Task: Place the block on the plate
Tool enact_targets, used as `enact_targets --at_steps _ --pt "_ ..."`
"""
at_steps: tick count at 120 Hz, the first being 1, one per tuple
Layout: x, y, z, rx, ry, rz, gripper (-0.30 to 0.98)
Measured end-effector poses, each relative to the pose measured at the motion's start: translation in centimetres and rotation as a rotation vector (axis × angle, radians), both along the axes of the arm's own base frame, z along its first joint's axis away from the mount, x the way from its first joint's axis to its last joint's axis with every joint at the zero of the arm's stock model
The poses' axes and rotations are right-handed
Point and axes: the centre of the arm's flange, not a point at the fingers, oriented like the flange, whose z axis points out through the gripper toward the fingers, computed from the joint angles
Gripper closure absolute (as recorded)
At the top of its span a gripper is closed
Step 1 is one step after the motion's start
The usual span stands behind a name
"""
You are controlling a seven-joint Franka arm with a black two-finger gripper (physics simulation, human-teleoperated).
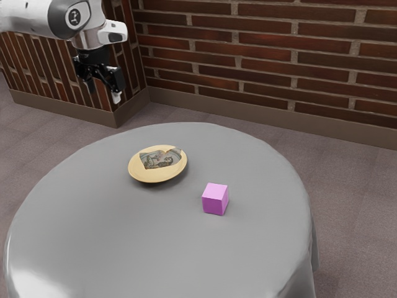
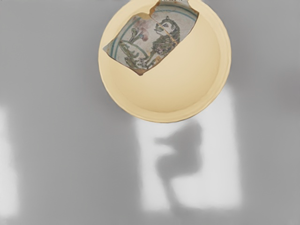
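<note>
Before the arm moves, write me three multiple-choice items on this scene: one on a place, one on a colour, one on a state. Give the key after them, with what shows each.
1. Where is the block?
A. On the table, apart from the plate
B. On the plate
C. On the floor

2. What colour is the plate's rim?
A. Dark green
B. Bright red
C. Pale yellow

3. What is the state of the gripper?
A. Shut on the block
B. Open, holding nothing
C. Shut on the plate

Key:
1: A. The exterior view shows grey tabletop between block and plate.
2: C. Both views show a pale yellow rim around the patterned picture.
3: B. In the exterior view its fingers stand apart with nothing between them, away from block and plate.
</note>
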Motion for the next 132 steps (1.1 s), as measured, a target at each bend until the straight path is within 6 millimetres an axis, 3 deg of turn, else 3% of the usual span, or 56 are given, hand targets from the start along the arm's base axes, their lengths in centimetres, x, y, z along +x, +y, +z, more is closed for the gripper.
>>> enact_targets --at_steps 32,65,90,115,132 --pt "0.2 -0.4 -0.3 0.000 0.005 -0.020 0.00" --pt "2.5 -10.0 -5.0 -0.064 0.073 -0.139 0.00" --pt "4.3 -17.8 -10.6 -0.086 0.101 -0.192 0.00" --pt "6.1 -21.8 -14.7 -0.108 0.089 -0.155 0.00" --pt "6.1 -23.8 -17.5 -0.142 0.097 -0.097 0.00"
